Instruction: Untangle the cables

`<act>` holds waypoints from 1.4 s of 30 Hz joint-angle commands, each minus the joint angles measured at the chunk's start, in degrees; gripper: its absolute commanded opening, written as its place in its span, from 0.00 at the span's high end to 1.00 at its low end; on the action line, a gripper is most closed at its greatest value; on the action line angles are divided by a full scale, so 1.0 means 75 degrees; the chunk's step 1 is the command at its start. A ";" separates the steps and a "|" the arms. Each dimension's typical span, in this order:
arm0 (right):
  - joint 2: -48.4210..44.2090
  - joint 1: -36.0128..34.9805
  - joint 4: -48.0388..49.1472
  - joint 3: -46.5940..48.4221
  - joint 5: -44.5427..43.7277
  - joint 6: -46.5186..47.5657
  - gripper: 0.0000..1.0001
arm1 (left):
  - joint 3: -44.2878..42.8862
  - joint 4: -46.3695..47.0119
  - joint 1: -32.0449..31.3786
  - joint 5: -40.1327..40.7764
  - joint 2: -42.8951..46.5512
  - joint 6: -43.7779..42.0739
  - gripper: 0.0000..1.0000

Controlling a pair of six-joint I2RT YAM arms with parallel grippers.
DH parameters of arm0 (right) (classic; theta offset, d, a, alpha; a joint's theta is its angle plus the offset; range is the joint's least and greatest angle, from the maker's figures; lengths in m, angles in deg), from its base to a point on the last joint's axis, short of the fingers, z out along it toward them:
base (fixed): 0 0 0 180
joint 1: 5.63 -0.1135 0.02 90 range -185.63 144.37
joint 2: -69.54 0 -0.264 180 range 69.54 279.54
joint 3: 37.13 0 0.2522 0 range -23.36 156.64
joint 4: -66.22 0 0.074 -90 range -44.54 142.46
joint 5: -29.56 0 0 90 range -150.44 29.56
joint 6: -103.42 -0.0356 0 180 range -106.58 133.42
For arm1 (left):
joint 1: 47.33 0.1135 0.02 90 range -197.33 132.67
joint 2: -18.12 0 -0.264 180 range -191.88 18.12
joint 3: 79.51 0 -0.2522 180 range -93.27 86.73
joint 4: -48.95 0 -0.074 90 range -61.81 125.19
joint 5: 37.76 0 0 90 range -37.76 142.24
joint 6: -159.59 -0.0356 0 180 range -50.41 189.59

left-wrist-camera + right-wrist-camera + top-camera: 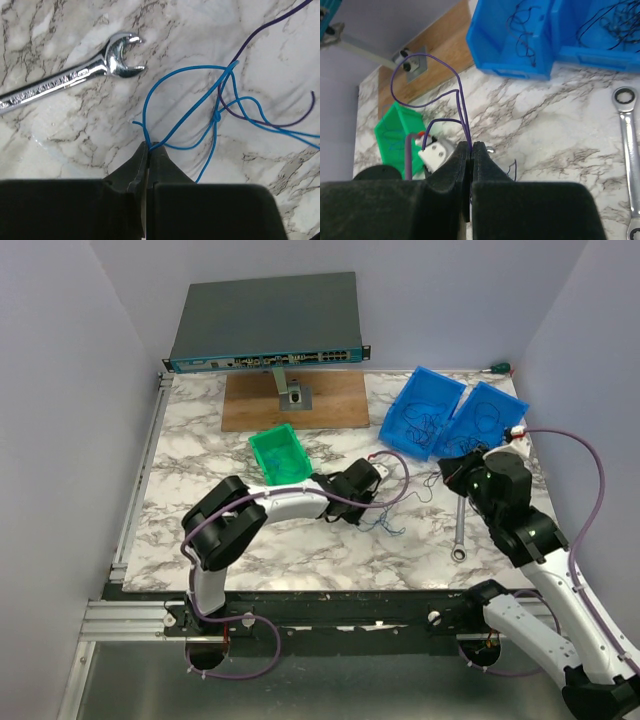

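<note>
Checking the left side first: what has it got?

Your left gripper point(148, 146) has its jaws pressed together on the blue wire point(200, 67), pinched at the very tips. From there the wire rises in an open loop and meets a small knot. Its long strands then run off to the right of the wrist view.

And the right?

Your right gripper point(471, 146) is closed too, nipping the purple wire point(462, 115). That wire stands up from the jaws and arches over to the left in a tall loop.

Where do the cables sit?

The cables point(395, 518) lie right of the middle of the table point(200, 440), toward its front edge, between your two grippers. The loose tangle stretches roughly left to right, from one gripper across to the other, sagging toward the front edge in between.

Anything close by?

The wrench point(459, 530) lies just to the right of the tangle, its long axis running front to back. In the left wrist view another wrench's open end is near the blue loop but apart from it.
</note>
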 commanded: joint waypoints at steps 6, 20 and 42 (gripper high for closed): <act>0.0235 -0.0014 -0.0583 0.1136 -0.2918 0.0314 0.99 | 0.2621 0.0990 -0.0010 0.0598 0.3040 0.0397 1.00; 0.1029 0.0009 0.0188 0.1819 -0.5840 0.0502 0.99 | 0.5748 0.1052 0.2600 0.2104 0.9641 0.2405 1.00; 0.0984 0.0025 0.2000 0.1479 -0.3574 0.1291 0.99 | 0.3348 0.1153 0.3457 0.2608 0.6155 0.1607 1.00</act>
